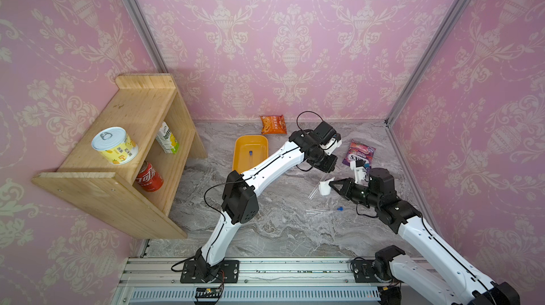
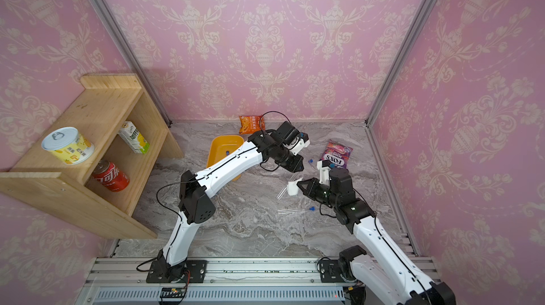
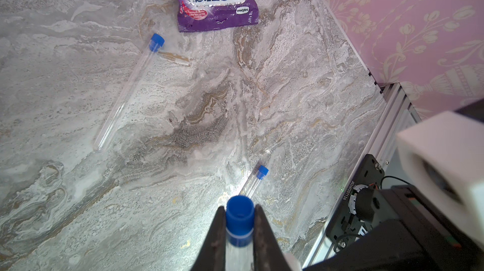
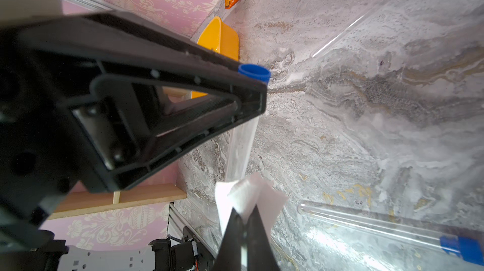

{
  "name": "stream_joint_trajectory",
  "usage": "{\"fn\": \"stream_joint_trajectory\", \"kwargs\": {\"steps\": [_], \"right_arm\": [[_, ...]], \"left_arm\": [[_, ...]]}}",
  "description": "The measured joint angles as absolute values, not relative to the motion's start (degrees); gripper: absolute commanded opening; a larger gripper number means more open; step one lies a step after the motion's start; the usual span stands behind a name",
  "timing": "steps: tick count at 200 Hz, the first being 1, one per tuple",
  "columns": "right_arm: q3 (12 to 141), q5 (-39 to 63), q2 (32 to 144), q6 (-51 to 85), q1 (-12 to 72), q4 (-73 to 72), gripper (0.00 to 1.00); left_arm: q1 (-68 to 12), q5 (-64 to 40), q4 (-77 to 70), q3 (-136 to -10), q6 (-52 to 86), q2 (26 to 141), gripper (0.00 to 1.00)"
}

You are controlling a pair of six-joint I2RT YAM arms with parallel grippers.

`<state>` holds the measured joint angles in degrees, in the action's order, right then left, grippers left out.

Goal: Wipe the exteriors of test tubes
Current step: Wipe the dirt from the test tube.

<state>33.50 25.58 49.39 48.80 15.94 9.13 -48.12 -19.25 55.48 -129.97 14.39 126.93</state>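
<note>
Test tube (image 4: 239,149) — my left gripper (image 3: 239,217) is clamping its capped end, presenting the body to the wipe (image 4: 248,191) my right gripper (image 4: 246,213) is pinching

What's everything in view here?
wooden shelf: 1, pale wood, table's left
pull-tab tin can: 1, yellow label, shelf top
drink carton: 1, white-green, lower shelf
cola can: 1, red, lower shelf
plastic tray: 1, orange, mid-table
snack bag: 1, orange, by back wall
candy bag: 1, purple, right
capped clear test tubes: 4 visible, blue caps; one in tray, two on table, one held
paper wipe: 1, white, against held tube
marble table: 1, grey, underneath
left gripper: 1, black, shut on held tube
right gripper: 1, black, shut on wipe
</note>
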Motion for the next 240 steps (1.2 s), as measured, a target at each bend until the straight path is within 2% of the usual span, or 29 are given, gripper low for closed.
{"fn": "stream_joint_trajectory", "kwargs": {"steps": [28,97,142,159,204,240], "right_arm": [[35.94,25.89,50.17,48.03,13.58,9.54,0.0],[36.64,27.09,49.95,47.81,13.93,10.79,0.0],[34.35,23.97,50.0,49.63,24.45,7.77,0.0],[33.12,22.09,49.8,50.02,26.09,7.7,0.0],[34.17,16.91,46.13,49.17,25.41,13.02,0.0],[37.23,16.45,46.83,46.46,20.73,16.4,0.0]], "left_arm": [[-48.12,-19.27,55.31,-129.97,14.55,126.61,0.18],[-48.12,-19.84,54.72,-128.14,14.74,125.4,0.18],[-48.12,-20.95,53.54,-127.76,15.2,125.32,0.18],[-48.12,-21.21,53.21,-127.63,15.55,125.27,0.18],[-48.12,-21.37,53.08,-126.78,15.62,124.55,0.18],[-48.14,-21.87,52.73,-125.03,15.81,123.33,0.18]]}}
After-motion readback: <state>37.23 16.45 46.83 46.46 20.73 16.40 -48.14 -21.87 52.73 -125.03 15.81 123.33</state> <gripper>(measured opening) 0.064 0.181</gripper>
